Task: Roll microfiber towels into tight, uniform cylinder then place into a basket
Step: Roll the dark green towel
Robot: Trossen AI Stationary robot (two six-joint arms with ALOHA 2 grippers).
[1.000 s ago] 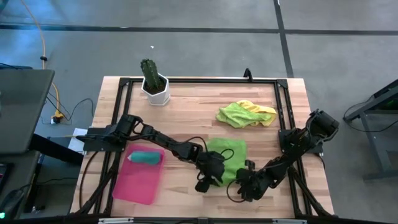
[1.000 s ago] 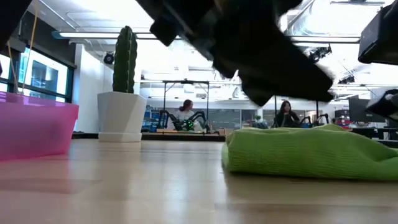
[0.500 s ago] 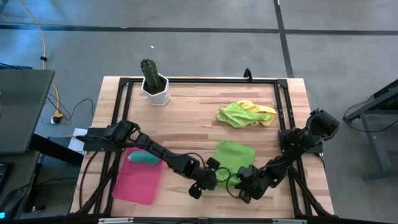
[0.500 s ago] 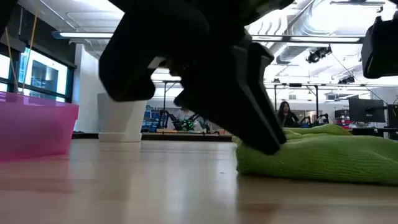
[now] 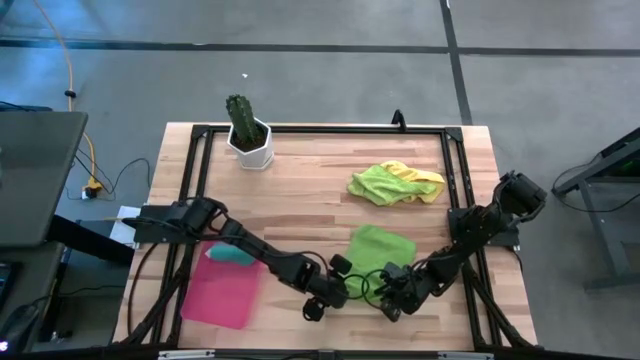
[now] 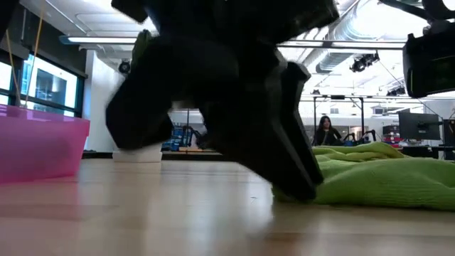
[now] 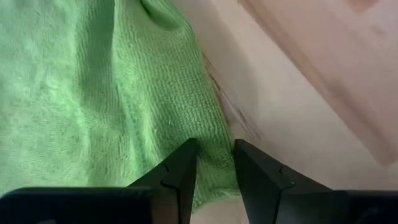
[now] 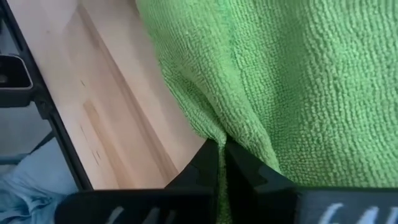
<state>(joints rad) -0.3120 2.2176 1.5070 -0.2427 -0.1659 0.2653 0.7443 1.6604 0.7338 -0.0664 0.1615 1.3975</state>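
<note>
Grippers working near front edge of counter (image 5: 300,195): left gripper (image 7: 214,163) fingers parted at green towel (image 5: 378,246) edge; right gripper (image 8: 221,158) fingers clenching same towel.

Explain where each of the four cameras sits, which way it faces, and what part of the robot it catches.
High view: above the wooden table, looking straight down; both dark arms show, meeting at the flat green microfiber towel.
Low view: at tabletop height, looking level across; a dark arm fills the foreground, the pink-red plastic basket at the side.
Left wrist view: on the left arm; left gripper at the towel's edge.
Right wrist view: on the right arm; right gripper pinching the towel's edge.
Shared: all four show that green towel.
</note>
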